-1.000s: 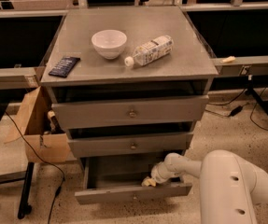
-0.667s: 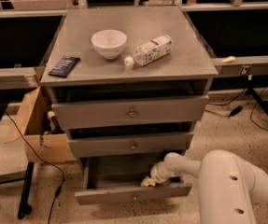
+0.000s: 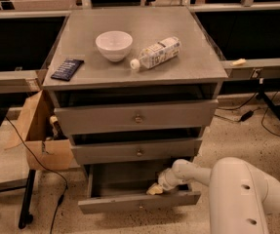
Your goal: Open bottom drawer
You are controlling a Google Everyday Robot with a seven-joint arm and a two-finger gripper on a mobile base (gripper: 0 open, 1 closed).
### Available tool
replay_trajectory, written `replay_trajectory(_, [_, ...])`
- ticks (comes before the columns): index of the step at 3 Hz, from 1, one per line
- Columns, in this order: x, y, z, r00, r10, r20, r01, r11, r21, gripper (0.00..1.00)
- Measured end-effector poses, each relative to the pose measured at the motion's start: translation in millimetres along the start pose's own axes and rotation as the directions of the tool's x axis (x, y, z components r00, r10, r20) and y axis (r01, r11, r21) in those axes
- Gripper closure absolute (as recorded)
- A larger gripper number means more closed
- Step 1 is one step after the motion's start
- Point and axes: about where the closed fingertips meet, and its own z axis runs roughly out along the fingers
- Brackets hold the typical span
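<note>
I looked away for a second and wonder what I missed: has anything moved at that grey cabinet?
Nothing visibly changed. The bottom drawer stays pulled out, and the gripper still reaches into it, just behind its front. The white bowl, the plastic bottle and the dark packet on the cabinet top lie as before.

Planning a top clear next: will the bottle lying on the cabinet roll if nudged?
Probably rolls: the bottle lies on its side and looks round. Likely light plastic; capped, so spills seem unlikely. The gripper is inside the pulled-out bottom drawer.
</note>
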Motion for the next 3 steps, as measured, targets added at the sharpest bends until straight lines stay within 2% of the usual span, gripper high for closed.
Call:
replay_trajectory(2, [19, -12, -23, 0.999, -0.015, 0.041, 0.011, 0.9957, 0.092, 0.69])
replay_trajectory(3, [16, -22, -38, 0.997, -0.011, 0.081, -0.001, 0.9884, 0.152, 0.99])
